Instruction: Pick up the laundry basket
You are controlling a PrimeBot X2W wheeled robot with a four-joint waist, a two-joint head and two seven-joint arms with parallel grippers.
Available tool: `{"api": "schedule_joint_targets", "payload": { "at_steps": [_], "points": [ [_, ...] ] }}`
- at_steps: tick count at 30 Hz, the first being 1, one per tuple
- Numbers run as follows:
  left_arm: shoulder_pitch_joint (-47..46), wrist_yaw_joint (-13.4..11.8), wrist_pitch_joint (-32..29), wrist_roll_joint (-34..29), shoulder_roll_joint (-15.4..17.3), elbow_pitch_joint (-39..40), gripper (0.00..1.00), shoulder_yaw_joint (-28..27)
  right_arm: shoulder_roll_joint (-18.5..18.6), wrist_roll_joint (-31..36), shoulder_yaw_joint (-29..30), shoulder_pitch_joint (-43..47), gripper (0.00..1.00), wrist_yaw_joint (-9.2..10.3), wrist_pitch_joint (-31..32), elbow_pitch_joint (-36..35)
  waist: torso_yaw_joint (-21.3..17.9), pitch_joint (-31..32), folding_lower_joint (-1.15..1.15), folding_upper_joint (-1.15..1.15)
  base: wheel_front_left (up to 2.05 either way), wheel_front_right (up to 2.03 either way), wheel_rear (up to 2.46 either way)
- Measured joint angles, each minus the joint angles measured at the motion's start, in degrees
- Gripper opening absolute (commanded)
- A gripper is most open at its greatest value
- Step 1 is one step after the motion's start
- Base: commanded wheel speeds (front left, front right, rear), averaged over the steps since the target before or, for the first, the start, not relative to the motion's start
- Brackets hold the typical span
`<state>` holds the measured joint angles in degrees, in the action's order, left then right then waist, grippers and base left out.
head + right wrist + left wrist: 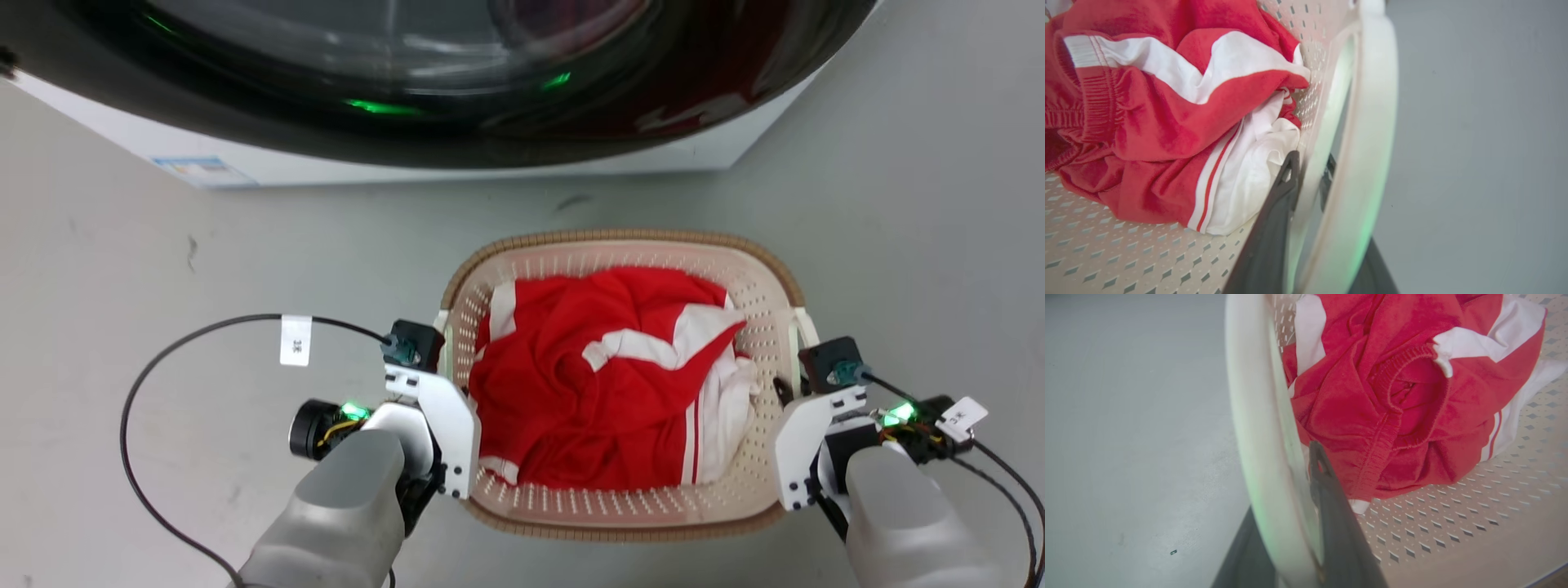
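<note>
- The left gripper (pixel 1284 482) stands at the left side of the laundry basket (pixel 620 243). Its two dark fingers straddle the white loop handle (pixel 1251 396), one on the basket's inner side and one on its outer side.
- The gap between those fingers is taken up by the handle, but the close view is blurred. I cannot tell whether they pinch it or only bracket it.
- The right gripper (pixel 1309 164) mirrors this at the basket's right side. One finger lies inside against the perforated wall, and the other shows outside the right handle (pixel 1374 122). Here too I cannot tell whether the grip is firm.
- The basket lies directly between the two grippers, and neither arm is nearer than the other. Its longer axis seems to run from one handle to the other.
- A crumpled red and white garment (pixel 588 384) lies inside the basket, heaped toward its middle.
- The basket is being lifted off the grey floor (pixel 163 261), and the washing machine (pixel 457 159) stands just beyond the basket's far rim.
- My judgement is that the lift must go straight up with both arms rising evenly, or the basket will tilt toward the slower side.
</note>
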<state>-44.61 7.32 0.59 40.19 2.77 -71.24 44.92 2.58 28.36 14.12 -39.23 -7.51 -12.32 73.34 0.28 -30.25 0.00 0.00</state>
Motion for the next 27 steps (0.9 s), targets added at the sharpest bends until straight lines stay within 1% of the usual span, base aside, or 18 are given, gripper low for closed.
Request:
{"api": "schedule_joint_targets", "payload": {
  "at_steps": [4,7,17,27],
  "points": [
    [1.5,0.0,-2.0,1.7,0.1,-0.2,0.0,0.9,0.0,-2.5,-2.9,1.5,0.0,0.0,1.9,0.3,0.2,4.0,0.0,0.0,0.0,0.0,0.0],
    [2.6,0.0,-4.0,2.9,0.4,-0.2,0.0,1.7,0.0,-5.6,-6.0,3.3,0.0,0.0,3.9,0.3,0.4,6.9,0.0,0.0,0.0,0.0,0.0],
    [4.9,0.0,-9.6,6.6,2.0,0.4,0.0,4.2,0.0,-17.6,-19.1,6.2,0.0,0.01,10.3,0.3,1.4,15.8,-0.01,0.0,0.0,0.0,0.0],
    [6.4,0.1,-13.8,9.0,3.3,0.4,0.0,6.8,0.0,-28.2,-28.9,7.9,0.0,0.04,16.0,0.2,2.0,23.3,-0.01,0.0,0.0,0.0,0.0]
  ]
}}
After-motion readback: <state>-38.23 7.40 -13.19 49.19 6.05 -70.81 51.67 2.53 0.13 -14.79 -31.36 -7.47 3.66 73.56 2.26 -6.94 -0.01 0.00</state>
